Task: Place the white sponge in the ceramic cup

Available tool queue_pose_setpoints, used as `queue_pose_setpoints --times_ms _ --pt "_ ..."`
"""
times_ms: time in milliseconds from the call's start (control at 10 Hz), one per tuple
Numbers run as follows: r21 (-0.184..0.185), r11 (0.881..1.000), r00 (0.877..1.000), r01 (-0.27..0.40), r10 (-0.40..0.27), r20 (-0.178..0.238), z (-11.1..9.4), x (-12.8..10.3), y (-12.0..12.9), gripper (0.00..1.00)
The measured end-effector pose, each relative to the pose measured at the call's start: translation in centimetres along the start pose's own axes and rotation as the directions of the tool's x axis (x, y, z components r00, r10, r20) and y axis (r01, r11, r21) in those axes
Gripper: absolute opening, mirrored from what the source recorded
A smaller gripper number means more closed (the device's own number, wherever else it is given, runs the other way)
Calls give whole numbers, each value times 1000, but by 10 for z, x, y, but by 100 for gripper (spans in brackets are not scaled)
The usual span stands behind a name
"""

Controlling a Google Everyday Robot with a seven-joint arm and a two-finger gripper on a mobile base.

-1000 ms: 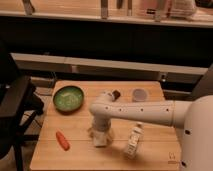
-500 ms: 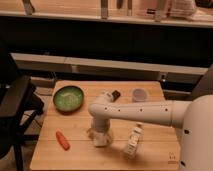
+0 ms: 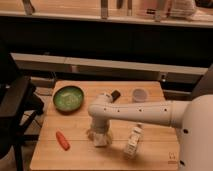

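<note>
Nothing is in the ceramic cup [image 3: 139,94] yet; it stands empty-looking near the table's [image 3: 80,155] far right corner. The gripper [image 3: 99,137] has its fingers spread and is low over the white sponge [image 3: 102,140], which sits toward the near edge, mid-table, just left of a white bottle [image 3: 133,142]. Grasping, lifting and carrying all look undone.
</note>
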Motion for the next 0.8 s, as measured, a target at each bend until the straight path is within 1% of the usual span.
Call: queue_pose_setpoints --times_ms 800 --pt "-7 1000 1000 7 -7 14 3 -4 -2 80"
